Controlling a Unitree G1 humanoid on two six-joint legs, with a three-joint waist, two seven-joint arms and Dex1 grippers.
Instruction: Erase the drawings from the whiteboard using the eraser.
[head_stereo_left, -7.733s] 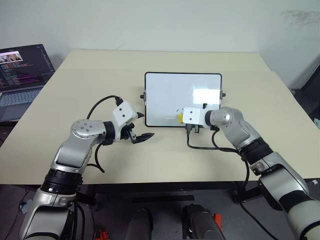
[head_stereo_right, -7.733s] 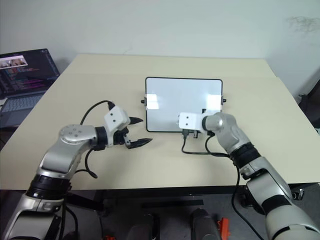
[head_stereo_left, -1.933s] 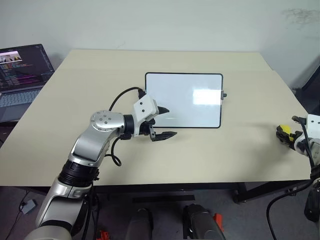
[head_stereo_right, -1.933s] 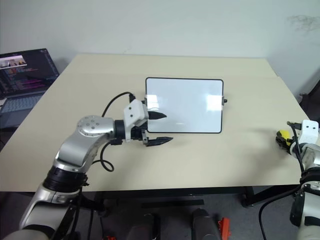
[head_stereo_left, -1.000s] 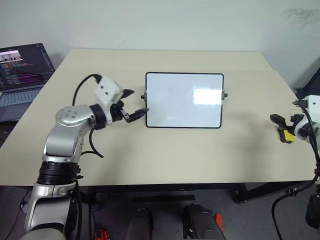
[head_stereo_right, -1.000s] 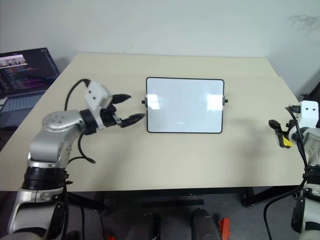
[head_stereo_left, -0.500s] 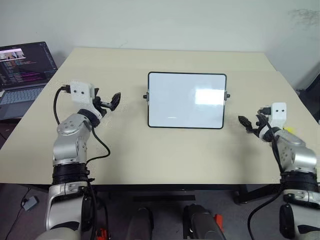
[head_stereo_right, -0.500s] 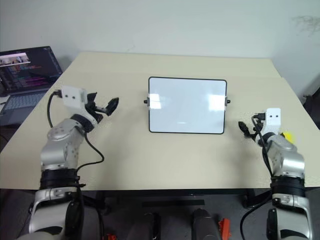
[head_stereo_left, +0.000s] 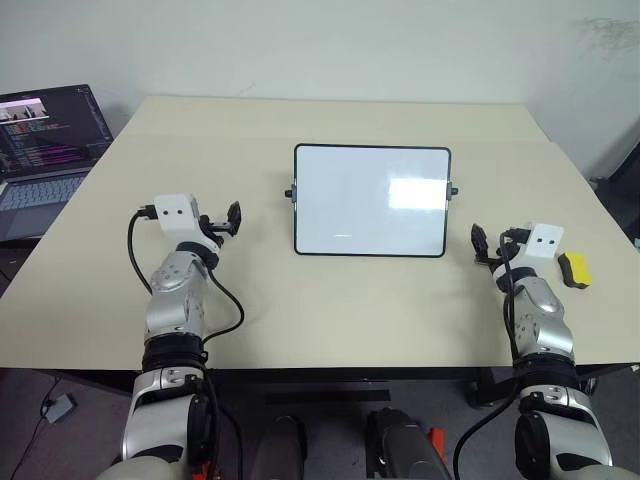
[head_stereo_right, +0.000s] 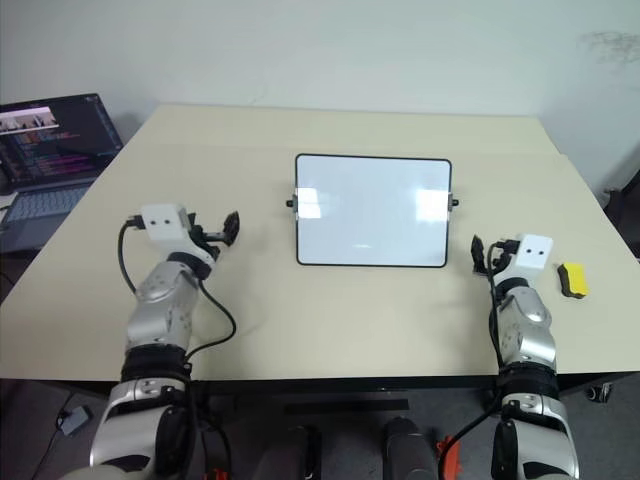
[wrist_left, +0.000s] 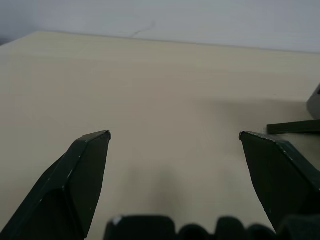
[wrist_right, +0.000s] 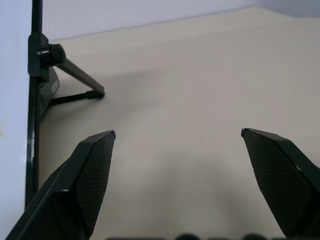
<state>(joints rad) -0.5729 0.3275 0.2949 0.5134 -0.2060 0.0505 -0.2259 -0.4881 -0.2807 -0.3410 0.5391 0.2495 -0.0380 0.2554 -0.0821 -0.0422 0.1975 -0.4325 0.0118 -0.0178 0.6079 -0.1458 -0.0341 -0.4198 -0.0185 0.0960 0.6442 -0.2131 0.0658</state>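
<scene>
Both arms have drawn back from the middle of the tabletop (head_stereo_left: 330, 300) to its near corners, and the eraser, carried a moment ago, now lies released. The whiteboard (head_stereo_left: 371, 200) stands mid-tabletop, its long axis running left to right, its face wiped clean of drawings. The left gripper (head_stereo_left: 229, 217) hovers with fingers spread and empty; the right gripper (head_stereo_left: 487, 245), just beside the board's near right corner, is likewise spread. The eraser (head_stereo_left: 575, 269) rests right of it, long axis angled toward the far left. The task looks finished; only resting remains.
</scene>
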